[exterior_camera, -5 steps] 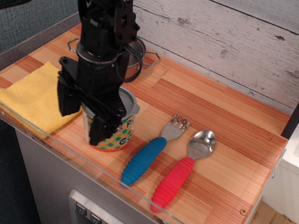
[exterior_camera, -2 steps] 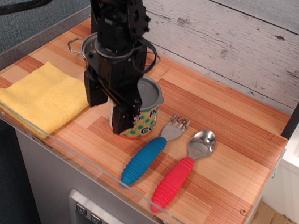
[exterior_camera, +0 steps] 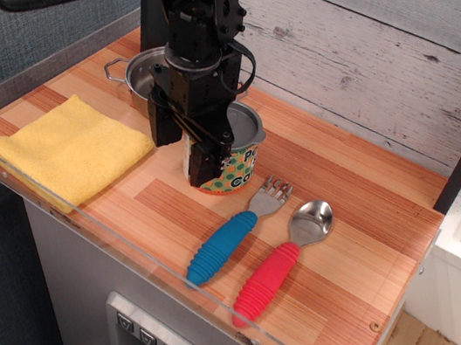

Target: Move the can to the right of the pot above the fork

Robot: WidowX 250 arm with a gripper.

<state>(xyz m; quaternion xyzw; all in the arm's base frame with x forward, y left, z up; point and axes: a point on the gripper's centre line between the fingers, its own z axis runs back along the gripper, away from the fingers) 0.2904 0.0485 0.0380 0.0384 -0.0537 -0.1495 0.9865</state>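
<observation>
The can (exterior_camera: pixel 237 163), grey lid and orange dots on green, is against my gripper's (exterior_camera: pixel 184 143) black fingers (exterior_camera: pixel 204 157). It sits just right of the steel pot (exterior_camera: pixel 141 72) and just above-left of the fork's tines. The fork (exterior_camera: pixel 236 230) with the ribbed blue handle lies on the wooden table, tines pointing away. The pot is at the back left, partly hidden behind my arm, one wire handle showing at its left. The can rests on the table.
A spoon (exterior_camera: pixel 286 254) with a ribbed red handle lies right of the fork. A folded yellow cloth (exterior_camera: pixel 71 148) lies at the front left. A clear acrylic rim (exterior_camera: pixel 154 257) runs along the table's front and left edges. A plank wall stands behind.
My gripper has pushed the can from the front, next to the cloth, back and to the right, to a spot beside the pot and above the fork.
</observation>
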